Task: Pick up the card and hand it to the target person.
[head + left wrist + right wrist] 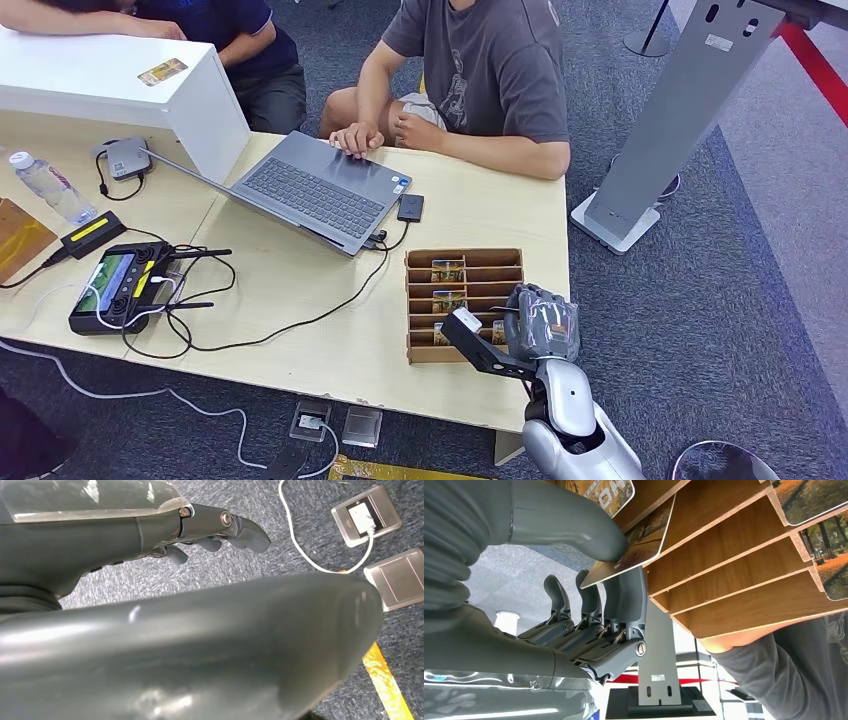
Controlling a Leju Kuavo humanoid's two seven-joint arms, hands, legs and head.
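Our right robot hand [589, 580] pinches a card [634, 545] between thumb and finger at the rack's [490, 275] near right corner on the table [300, 300]. Our left robot hand [210, 530] hangs curled, holding nothing. The card's print is unreadable.

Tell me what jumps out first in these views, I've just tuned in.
The right hand at the near right corner of the wooden card rack on the desk: in the right wrist view its thumb and fingers pinch a picture card at the rack's edge. Next, the open laptop mid-desk, with a seated person in a grey T-shirt behind it, hand resting on it.
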